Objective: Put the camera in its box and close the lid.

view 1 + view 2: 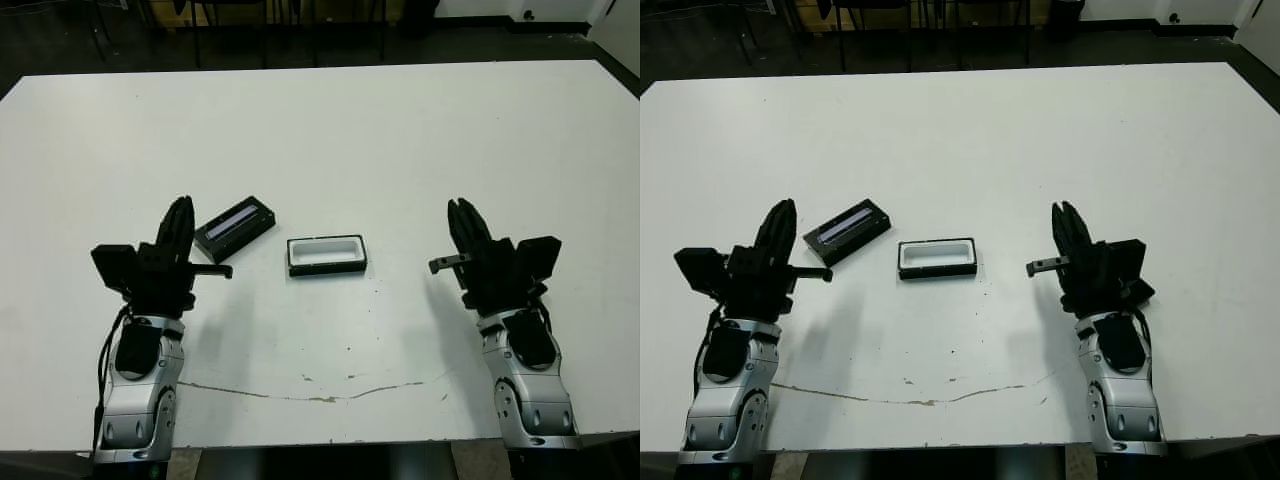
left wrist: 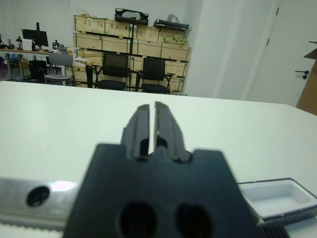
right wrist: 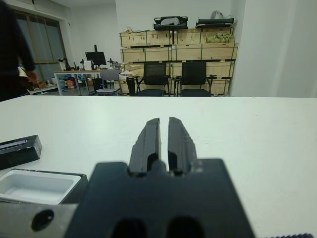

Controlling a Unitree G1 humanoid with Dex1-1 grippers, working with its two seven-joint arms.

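On the white worktop [image 1: 320, 130] both arms rest near the front edge, well apart. Each has its fingers pressed together, holding and touching nothing: left gripper [image 1: 178, 222], right gripper [image 1: 462, 222]. Between them sits the open box [image 1: 326, 255], white lining showing. Just left of it, slightly farther, lies the grey-striped lid [image 1: 235, 228].
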